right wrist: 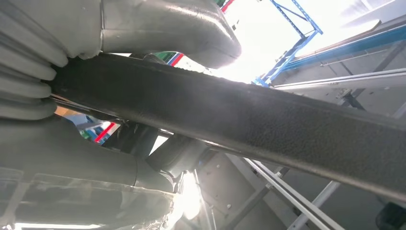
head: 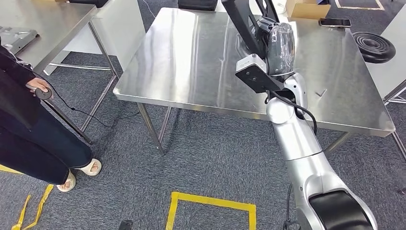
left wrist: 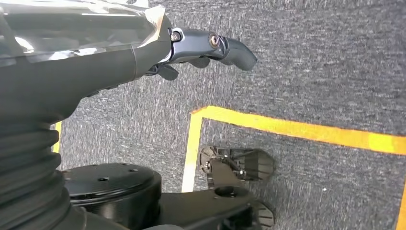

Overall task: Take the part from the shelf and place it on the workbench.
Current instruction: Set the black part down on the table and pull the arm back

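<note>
The part (head: 242,21) is a long black flat bar, tilted up over the far side of the steel workbench (head: 191,62). My right hand (head: 280,43), wrapped in clear plastic, grips it above the table top. The right wrist view shows the rough black part (right wrist: 249,120) running across the picture between my thick grey thumb (right wrist: 182,28) and the fingers beneath it. My left hand (left wrist: 206,48) hangs at my side over the grey carpet, fingers stretched out and holding nothing.
A person (head: 24,120) stands at the left, holding a small black corded device. On the bench's far edge lie a phone (head: 335,22) and a cardboard box (head: 306,8). A round black object (head: 373,45) sits at the right. Yellow tape (head: 210,201) marks the floor.
</note>
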### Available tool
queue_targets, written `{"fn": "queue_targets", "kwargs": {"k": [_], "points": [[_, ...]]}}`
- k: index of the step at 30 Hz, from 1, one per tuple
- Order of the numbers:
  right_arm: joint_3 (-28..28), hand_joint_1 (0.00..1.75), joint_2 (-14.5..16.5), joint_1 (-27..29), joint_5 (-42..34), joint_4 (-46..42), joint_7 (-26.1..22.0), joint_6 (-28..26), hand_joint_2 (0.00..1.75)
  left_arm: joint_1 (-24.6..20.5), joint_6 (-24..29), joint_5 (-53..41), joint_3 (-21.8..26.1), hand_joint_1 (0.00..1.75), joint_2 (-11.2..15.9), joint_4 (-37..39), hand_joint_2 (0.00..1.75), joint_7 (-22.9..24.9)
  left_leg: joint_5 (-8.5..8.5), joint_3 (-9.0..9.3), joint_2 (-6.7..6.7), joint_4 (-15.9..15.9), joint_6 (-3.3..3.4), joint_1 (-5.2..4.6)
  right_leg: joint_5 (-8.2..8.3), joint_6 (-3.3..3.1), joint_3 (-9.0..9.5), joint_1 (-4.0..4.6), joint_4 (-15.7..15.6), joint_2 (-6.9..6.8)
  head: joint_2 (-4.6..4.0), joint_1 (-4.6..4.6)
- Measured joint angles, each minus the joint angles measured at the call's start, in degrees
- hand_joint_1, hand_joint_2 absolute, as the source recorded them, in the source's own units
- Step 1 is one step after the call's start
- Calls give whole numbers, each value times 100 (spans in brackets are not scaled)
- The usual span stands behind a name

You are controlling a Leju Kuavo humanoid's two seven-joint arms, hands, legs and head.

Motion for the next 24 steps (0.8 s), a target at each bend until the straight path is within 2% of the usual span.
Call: {"fn": "queue_targets", "kwargs": {"k": [1, 3, 4, 5, 6, 8, 9, 10, 11, 13, 15, 16, 18, 19, 20, 21, 22, 23, 24], "points": [[-2, 175, -4, -12, 0, -1, 0, 0, 175, 0, 0, 0, 0, 0, -4, 1, 175, 0, 28, 38, 32, -62, -14, 19, -115, -13, -111, 15, 235, -42, -1, 9], [-1, 175, -12, -19, 1, 3, -2, 0, 175, 1, -1, -1, -1, 0, -20, 2, 175, 0, 40, 57, 81, -93, -11, 13, -407, -36, -455, 22, 951, -111, -1, 21], [-1, 175, -15, -4, 1, 6, -1, 0, 175, 2, -1, -2, -1, 0, -26, 2, 175, 0, 37, 56, 104, -92, -11, 11, -491, -22, -596, 23, 1234, -120, 0, 22], [-1, 175, -20, 12, 2, 10, -1, 0, 175, 3, -1, -2, -1, 0, -30, 2, 175, 0, 34, 55, 121, -90, -12, 9, -491, 13, -648, 22, 1328, -128, 0, 22], [-2, 175, -25, 25, 2, 13, -1, -1, 175, 3, -1, -2, 0, 0, -31, 2, 175, 0, 30, 55, 135, -86, -17, 9, -407, 61, -591, 21, 1199, -141, 0, 23], [-4, 175, -29, 28, 3, 15, -1, -2, 175, 3, 0, -4, 0, 0, -37, 2, 175, 0, 10, 61, 160, -64, -43, 6, -101, 155, -210, 22, 426, -231, 0, 28], [-4, 175, -30, 25, 3, 15, -3, -2, 175, 3, 1, -5, -1, 0, -39, 2, 175, 0, -6, 57, 172, -47, -65, -10, 19, 160, -22, 30, 76, -298, -1, 30], [-4, 175, -26, 24, 4, 13, -4, -2, 175, 3, 3, -7, -1, 0, -41, 2, 175, 0, -22, 49, 183, -27, -89, -27, 94, 123, 103, 37, -159, -336, 0, 28], [-4, 175, -23, 25, 11, 12, -6, -3, 175, 6, 7, -8, -1, 0, -41, 2, 175, 0, -33, 43, 195, -10, -108, -44, 119, 70, 148, 44, -247, -356, 0, 26], [-4, 175, -20, 28, 75, 9, -8, -35, 175, 13, 13, -9, 0, 0, -39, 2, 175, -3, -48, 31, 217, 14, -140, -57, 143, -36, 148, 28, -257, -307, 0, 22], [-5, 175, -23, 28, 176, 9, -8, -117, 175, 14, 8, -9, 0, 0, -34, 2, 175, -20, -159, -36, 168, 155, -204, -38, 160, -92, 156, -18, -267, -276, 0, 19], [-5, 175, -21, 28, 218, 9, -8, -159, 175, 13, 0, -10, 0, 0, -32, 2, 175, -33, -297, -140, 124, 382, -248, -18, 164, -123, 162, -43, -272, -263, 0, 13], [-4, 175, -15, 31, 259, 9, -8, -213, 175, 17, -22, -13, 0, 0, -29, 2, 175, -57, -626, -456, 64, 1067, -328, 32, 163, -163, 164, -48, -272, -237, 0, 3], [-3, 175, -13, 34, 270, 9, -8, -226, 175, 21, -42, -13, 0, 0, -28, 2, 175, -65, -730, -611, 58, 1378, -354, 58, 163, -168, 163, -49, -271, -224, 0, 3], [-3, 175, -13, 38, 277, 9, -8, -237, 175, 26, -59, -14, 0, 0, -26, 2, 175, -71, -741, -695, 58, 1528, -370, 83, 163, -168, 163, -52, -271, -210, 0, 3], [-3, 175, -14, 40, 283, 9, -8, -246, 175, 28, -76, -14, 0, 0, -25, 2, 175, -78, -655, -685, 58, 1484, -377, 107, 162, -168, 165, -57, -271, -197, -1, 3], [-4, 175, -15, 42, 289, 8, -8, -255, 175, 28, -91, -15, 0, 0, -23, 2, 175, -83, -490, -575, 59, 1243, -376, 128, 161, -166, 169, -63, -270, -182, -2, 3], [-4, 175, -16, 42, 295, 3, -8, -263, 175, 27, -97, -15, 0, 0, -21, 2, 175, -89, -300, -390, 57, 865, -370, 145, 161, -164, 173, -69, -270, -168, -1, 2], [-6, 175, -17, 40, 299, -5, -8, -273, 175, 23, -105, -15, 0, 0, -19, 2, 175, -95, -181, -207, 50, 502, -364, 147, 160, -156, 170, -62, -273, -156, 0, 3]]}}
